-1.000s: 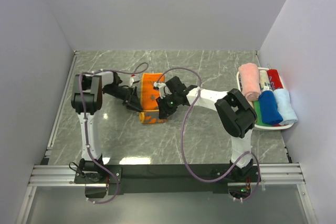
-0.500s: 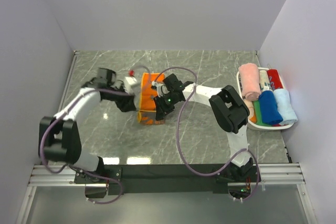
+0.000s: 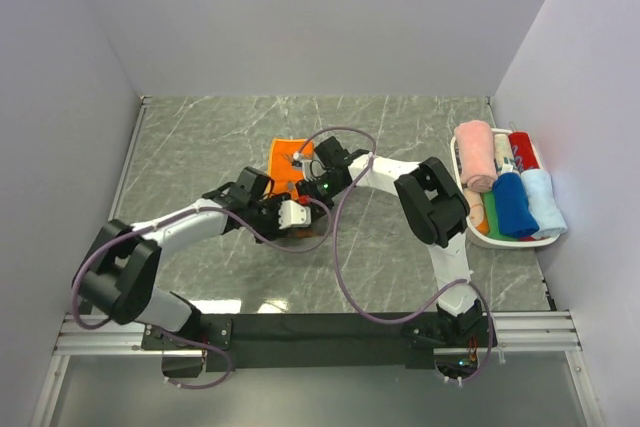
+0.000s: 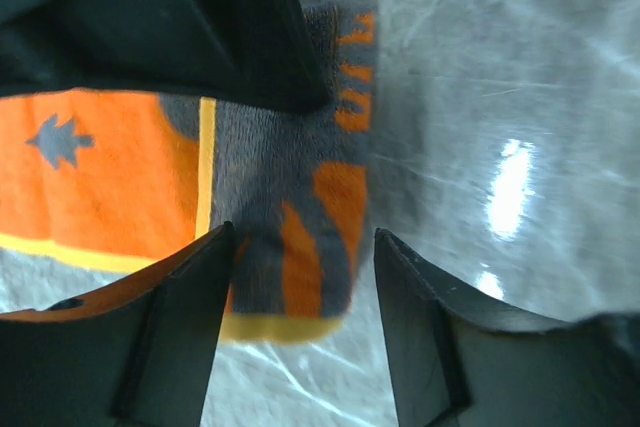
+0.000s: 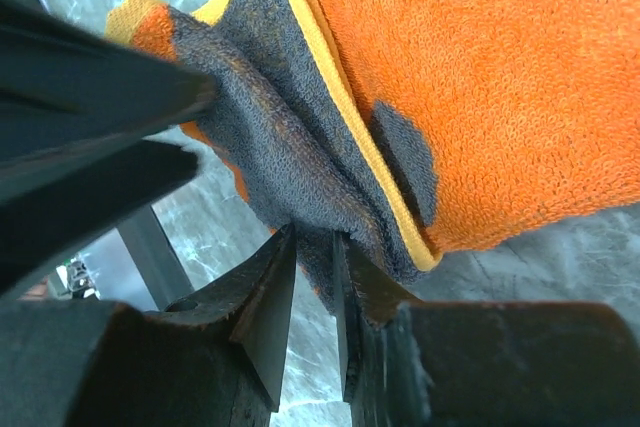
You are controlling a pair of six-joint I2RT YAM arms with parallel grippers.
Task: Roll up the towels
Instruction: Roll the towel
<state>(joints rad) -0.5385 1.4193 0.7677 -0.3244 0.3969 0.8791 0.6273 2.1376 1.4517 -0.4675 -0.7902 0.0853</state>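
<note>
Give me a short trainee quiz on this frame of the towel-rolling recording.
1. True or false: the right gripper is shut on the edge of the grey-and-orange towel.
2. The left gripper is: A open, straddling that towel's end; B shut on that towel; C shut on nothing.
3. Fill in: the rolled pink towel lies in the white ___.
Key: 1 true; 2 A; 3 basket.
</note>
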